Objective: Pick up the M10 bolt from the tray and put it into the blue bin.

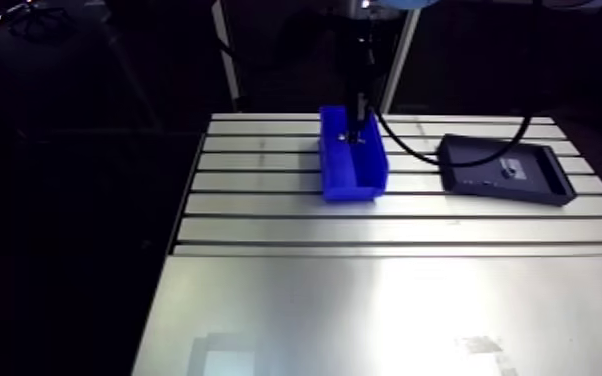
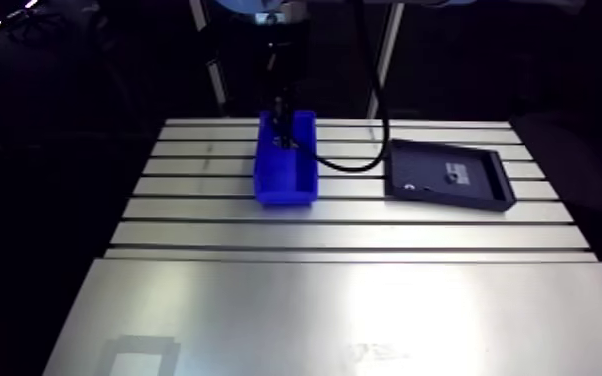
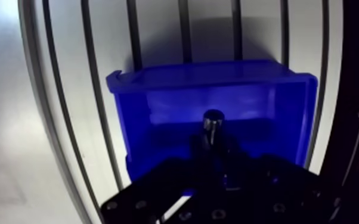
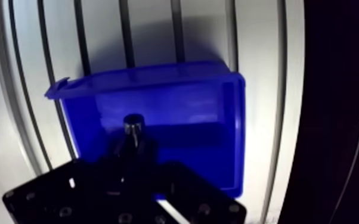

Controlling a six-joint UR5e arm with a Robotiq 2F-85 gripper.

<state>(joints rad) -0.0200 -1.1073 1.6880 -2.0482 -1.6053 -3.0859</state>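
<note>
The tool [image 3: 214,149], clamped on the M10 bolt [image 3: 213,121], is hovering over the blue bin [image 3: 292,113], the tray [image 1: 550,188] at three o'clock; releasing it likely comes next.

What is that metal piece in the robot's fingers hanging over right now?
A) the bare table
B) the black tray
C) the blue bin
C: in the wrist view the bolt, gripped between the fingers, sits above the open inside of the blue bin; the black tray lies off to one side.

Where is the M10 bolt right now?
In the wrist view the M10 bolt is clamped in the tool, over the inside of the blue bin.
</note>
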